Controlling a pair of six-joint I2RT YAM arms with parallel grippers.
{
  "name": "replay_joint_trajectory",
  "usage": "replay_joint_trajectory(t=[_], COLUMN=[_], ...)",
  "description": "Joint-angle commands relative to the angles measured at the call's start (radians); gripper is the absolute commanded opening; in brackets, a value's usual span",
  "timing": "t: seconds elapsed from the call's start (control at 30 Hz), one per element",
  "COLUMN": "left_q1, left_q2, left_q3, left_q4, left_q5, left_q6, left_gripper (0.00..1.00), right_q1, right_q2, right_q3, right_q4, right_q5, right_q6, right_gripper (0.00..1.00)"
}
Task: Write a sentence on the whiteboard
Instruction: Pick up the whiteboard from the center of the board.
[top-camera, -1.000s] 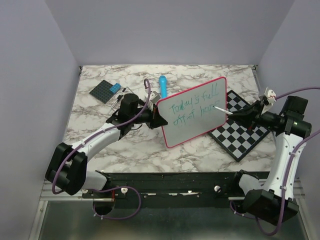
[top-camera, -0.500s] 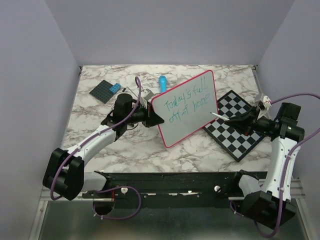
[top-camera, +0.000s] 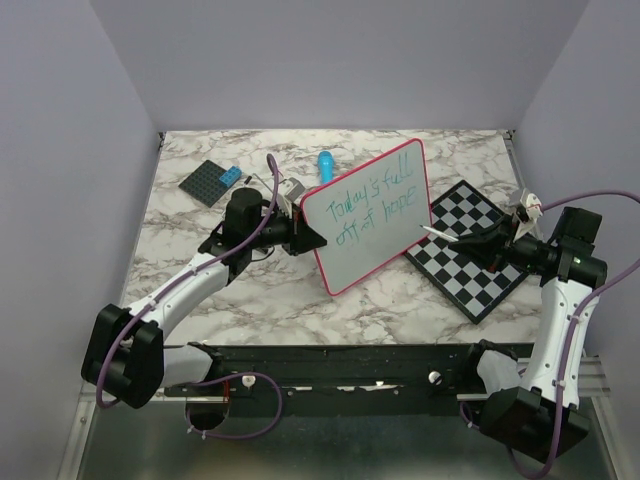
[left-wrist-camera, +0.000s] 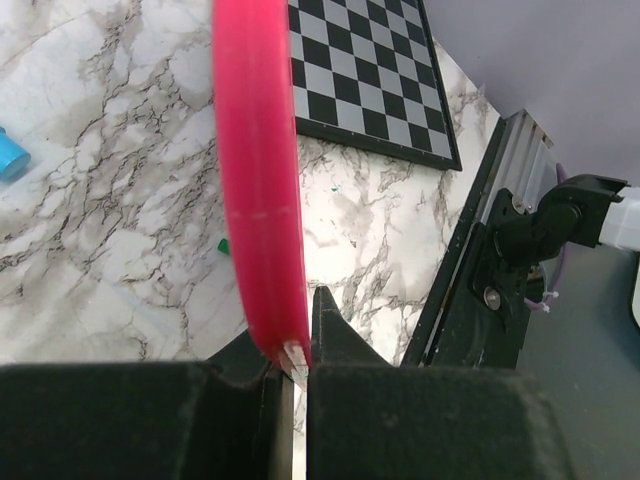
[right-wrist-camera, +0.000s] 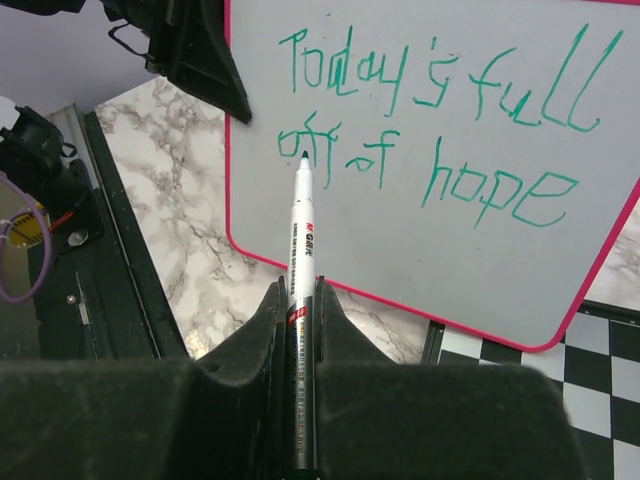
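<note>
**Whiteboard (top-camera: 355, 262) gripped at table centre**

The whiteboard stands steeply tilted over the centre of the marble table (top-camera: 200, 290). The left gripper (top-camera: 312, 235) jaws are clamped on its pink rim at 9 o'clock. The sentence (right-wrist-camera: 430, 130), in green, spans two lines. At 3 o'clock, the right gripper (top-camera: 478, 243) jaws are clamped on a marker (right-wrist-camera: 300, 250); tip contact cannot be determined. A chessboard (top-camera: 485, 275) lies at 4 o'clock.

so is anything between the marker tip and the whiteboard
Nothing visible. The marker in the right pincer points at the whiteboard with nothing between them; the left pincer grips its rim off to the side.
</note>
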Motion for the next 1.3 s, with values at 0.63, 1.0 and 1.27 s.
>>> replay_joint_trajectory(t=[0.63, 1.0, 1.27], left_q1=[0.006, 0.006, 0.006], left_q2=[-0.068, -0.079, -0.087], left_q3=[0.049, 0.069, 0.102], left_q4=[0.059, 0.072, 0.084], left_q5=[0.002, 0.002, 0.004], left_q6=[0.127, 0.14, 0.118], left_gripper=[0.0, 0.0, 0.0], right_q1=[-0.007, -0.007, -0.007], right_q2=[-0.019, -0.025, -0.03], right_q3=[-0.041, -0.045, -0.047], right_q4=[0.048, 0.05, 0.048], right_q5=[-0.094, -0.097, -0.102], right_q6=[0.02, 0.02, 0.023], right_gripper=[0.01, 0.01, 0.01])
